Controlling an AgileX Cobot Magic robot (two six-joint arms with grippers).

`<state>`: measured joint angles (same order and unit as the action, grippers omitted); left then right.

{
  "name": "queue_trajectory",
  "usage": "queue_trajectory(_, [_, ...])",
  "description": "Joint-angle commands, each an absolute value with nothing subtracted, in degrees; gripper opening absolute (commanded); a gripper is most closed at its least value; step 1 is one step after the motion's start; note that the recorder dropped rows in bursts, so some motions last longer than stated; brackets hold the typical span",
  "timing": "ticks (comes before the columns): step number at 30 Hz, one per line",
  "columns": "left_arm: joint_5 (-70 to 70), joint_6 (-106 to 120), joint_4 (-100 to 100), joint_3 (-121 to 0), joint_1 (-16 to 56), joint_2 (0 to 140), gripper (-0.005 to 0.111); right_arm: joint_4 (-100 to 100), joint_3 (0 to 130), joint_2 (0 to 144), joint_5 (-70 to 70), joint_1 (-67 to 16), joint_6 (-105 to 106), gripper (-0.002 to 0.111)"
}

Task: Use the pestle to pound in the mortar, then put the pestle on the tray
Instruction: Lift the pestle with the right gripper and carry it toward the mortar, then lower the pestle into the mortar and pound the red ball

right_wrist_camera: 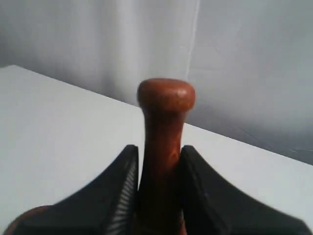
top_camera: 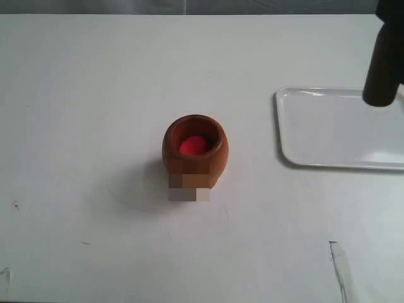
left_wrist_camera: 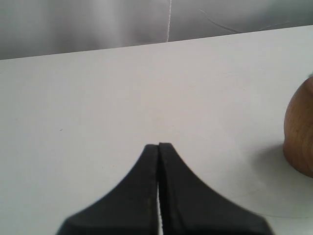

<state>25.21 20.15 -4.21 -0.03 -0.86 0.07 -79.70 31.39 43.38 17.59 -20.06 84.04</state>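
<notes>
The light brown wooden mortar (top_camera: 195, 151) stands upright mid-table, its red inside showing; its side also shows in the left wrist view as the mortar (left_wrist_camera: 300, 129). The white tray (top_camera: 341, 128) lies to its right. The dark pestle (top_camera: 382, 66) hangs above the tray's far right part, thick end down. In the right wrist view my right gripper (right_wrist_camera: 159, 152) is shut on the pestle (right_wrist_camera: 165, 122), whose knobbed handle sticks out past the fingertips. My left gripper (left_wrist_camera: 159, 145) is shut with nothing in it, well above bare table left of the mortar.
The white table (top_camera: 88, 95) stretches around the mortar. A grey backdrop stands behind its far edge. Small dark marks sit near the front edge, one at the marks' right end (top_camera: 336, 249).
</notes>
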Motion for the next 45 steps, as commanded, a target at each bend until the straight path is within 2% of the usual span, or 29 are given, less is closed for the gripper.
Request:
queue_trajectory(1, [25.0, 19.7, -3.8, 0.0, -0.4, 0.0, 0.0, -99.9, 27.8, 42.9, 34.5, -20.1, 110.6, 0.0])
queue_trajectory(6, [25.0, 19.7, -3.8, 0.0, -0.4, 0.0, 0.0, -99.9, 27.8, 43.2, 29.3, -20.1, 109.9, 0.0])
queue_trajectory(14, [25.0, 19.7, -3.8, 0.0, -0.4, 0.0, 0.0, -99.9, 30.2, 43.2, -3.9, -20.1, 106.3, 0.0])
queue_trajectory(24, [25.0, 19.7, -3.8, 0.0, -0.4, 0.0, 0.0, -99.9, 37.3, 42.1, -22.7, -20.1, 112.4, 0.0])
queue_trajectory(27, [25.0, 19.7, -3.8, 0.0, -0.4, 0.0, 0.0, -99.9, 38.1, 40.7, -16.9, -20.1, 102.7, 0.0])
queue_trajectory(35, [25.0, 19.7, -3.8, 0.0, -0.4, 0.0, 0.0, -98.8, 37.1, 39.3, 25.4, -20.1, 74.7, 0.0])
queue_trajectory(40, [25.0, 19.7, -3.8, 0.0, -0.4, 0.0, 0.0, -67.9, 36.8, 39.1, 36.8, -20.1, 43.8, 0.0])
queue_trajectory(45, [25.0, 19.7, -3.8, 0.0, -0.4, 0.0, 0.0, -28.6, 36.8, 38.1, 30.5, -20.1, 18.1, 0.0])
